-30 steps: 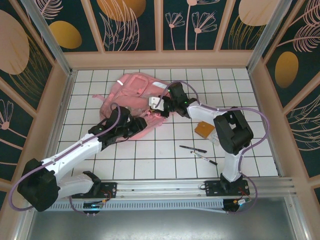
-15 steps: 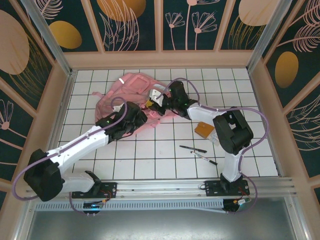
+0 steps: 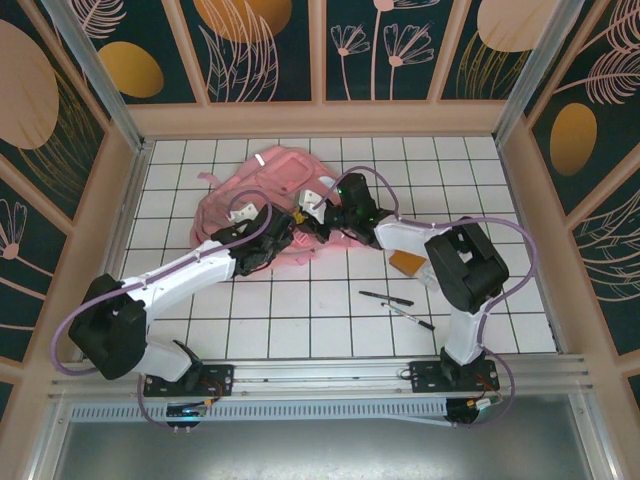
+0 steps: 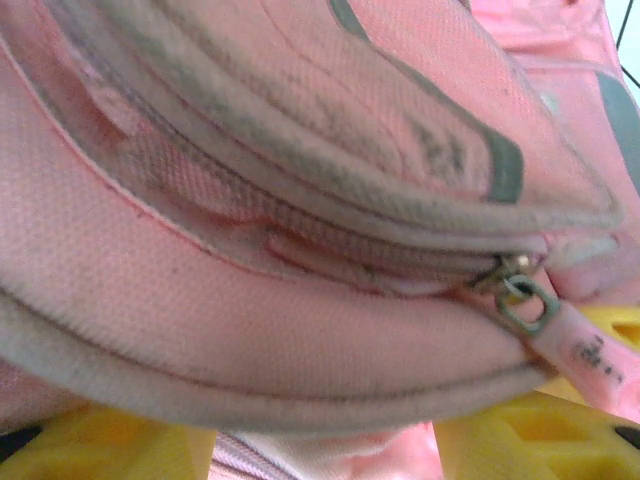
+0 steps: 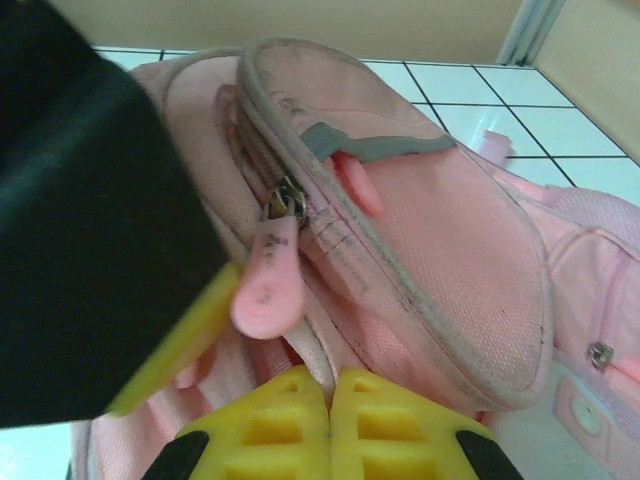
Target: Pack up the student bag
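The pink backpack (image 3: 262,178) lies just left of centre toward the back of the tiled tabletop (image 3: 330,300), the left end effector (image 4: 320,445) spread wide around its fabric (near a zip pull (image 4: 520,300)), the right end effector (image 5: 331,400) pinched shut beside it.

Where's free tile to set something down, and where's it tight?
Free: far-right tiles beyond the right arm; near-centre tiles between the left arm and the pens. Crowded: the student bag, where left gripper and right gripper meet; tight by the brown block.
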### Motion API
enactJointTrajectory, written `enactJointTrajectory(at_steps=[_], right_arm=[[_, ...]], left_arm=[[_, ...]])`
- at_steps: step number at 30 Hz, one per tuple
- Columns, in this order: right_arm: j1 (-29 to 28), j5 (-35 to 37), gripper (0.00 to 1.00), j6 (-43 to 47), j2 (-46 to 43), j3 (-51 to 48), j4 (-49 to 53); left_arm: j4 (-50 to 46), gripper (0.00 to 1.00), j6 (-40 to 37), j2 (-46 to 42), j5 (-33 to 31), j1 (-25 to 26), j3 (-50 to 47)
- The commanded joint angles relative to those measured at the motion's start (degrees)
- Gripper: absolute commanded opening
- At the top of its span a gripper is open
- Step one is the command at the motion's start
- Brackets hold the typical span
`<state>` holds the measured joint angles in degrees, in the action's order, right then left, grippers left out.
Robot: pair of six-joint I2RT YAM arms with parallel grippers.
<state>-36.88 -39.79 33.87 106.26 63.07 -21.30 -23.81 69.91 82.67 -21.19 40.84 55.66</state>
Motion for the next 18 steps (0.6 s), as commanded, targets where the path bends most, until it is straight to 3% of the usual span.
enactJointTrajectory(at_steps=[1,7,13,18], right_arm=[[-1.44,-6.58,0.00,-1.90,-4.67,-0.04,-4.97],[-1.21,-6.00,0.00,-1.66,-3.73,2.67,0.57],[-1.42,-6.43,0.00,-3.68,-2.34,3.19,-0.10],[-1.44,-5.94,0.00,-4.66,-1.40,3.95,0.38]], left_arm=[[4.04,0.53,-4.22,-0.34,-4.40,-0.35,0.66],[7.98,0.38,-14.06,-8.26,-1.18,-0.84,-2.90],[6.12,0.44,-24.93,-10.92,2.71,-1.49,-0.29],[2.80,0.47,-25.42,-7.94,6.49,-1.47,3.64]])
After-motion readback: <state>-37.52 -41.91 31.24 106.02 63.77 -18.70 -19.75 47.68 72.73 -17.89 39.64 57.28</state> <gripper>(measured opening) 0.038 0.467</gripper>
